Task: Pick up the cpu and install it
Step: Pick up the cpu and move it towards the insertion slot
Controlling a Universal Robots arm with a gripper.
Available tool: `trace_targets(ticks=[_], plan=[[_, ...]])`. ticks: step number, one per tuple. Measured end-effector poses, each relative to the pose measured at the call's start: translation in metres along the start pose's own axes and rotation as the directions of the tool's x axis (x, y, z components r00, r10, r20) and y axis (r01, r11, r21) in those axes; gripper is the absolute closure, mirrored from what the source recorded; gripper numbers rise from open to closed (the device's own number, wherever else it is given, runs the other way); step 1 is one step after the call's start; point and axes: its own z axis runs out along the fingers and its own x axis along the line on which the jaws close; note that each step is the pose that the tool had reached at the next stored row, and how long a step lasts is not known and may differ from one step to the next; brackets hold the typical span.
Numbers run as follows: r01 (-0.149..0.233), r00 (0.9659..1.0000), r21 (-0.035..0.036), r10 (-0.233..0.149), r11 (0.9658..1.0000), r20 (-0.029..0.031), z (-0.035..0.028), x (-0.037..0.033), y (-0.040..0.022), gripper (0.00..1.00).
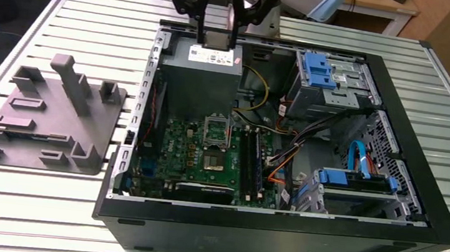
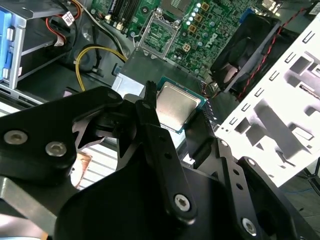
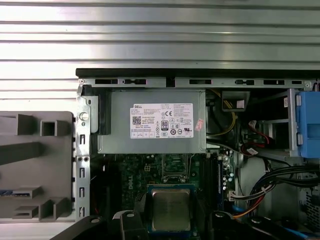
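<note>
My gripper (image 1: 216,36) hangs over the back edge of the open computer case (image 1: 418,203), above the power supply (image 1: 201,73). It is shut on the cpu (image 1: 214,39), a small square chip with a silver-grey metal top. In both wrist views the cpu (image 2: 175,106) (image 3: 171,210) sits level between the black fingers (image 2: 150,115), and my gripper (image 2: 177,114) (image 3: 171,220) grips it by two opposite edges. The motherboard's socket (image 1: 216,142) (image 2: 159,36) (image 3: 175,167) lies open, with its metal frame raised, further into the case from the chip.
A grey plastic fixture (image 1: 46,113) with upright posts lies on the slatted table at the exterior view's left. Inside the case are blue drive brackets (image 1: 321,70), bundled cables (image 1: 307,141), a fan (image 2: 240,55) and memory slots beside the socket.
</note>
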Motion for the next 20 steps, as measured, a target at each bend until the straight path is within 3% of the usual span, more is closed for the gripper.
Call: trace_targets(ticks=[20], plan=[[0.0, 1.0, 0.0, 0.0, 1.0, 0.0, 0.0001, -0.0037, 0.0001, 0.53]])
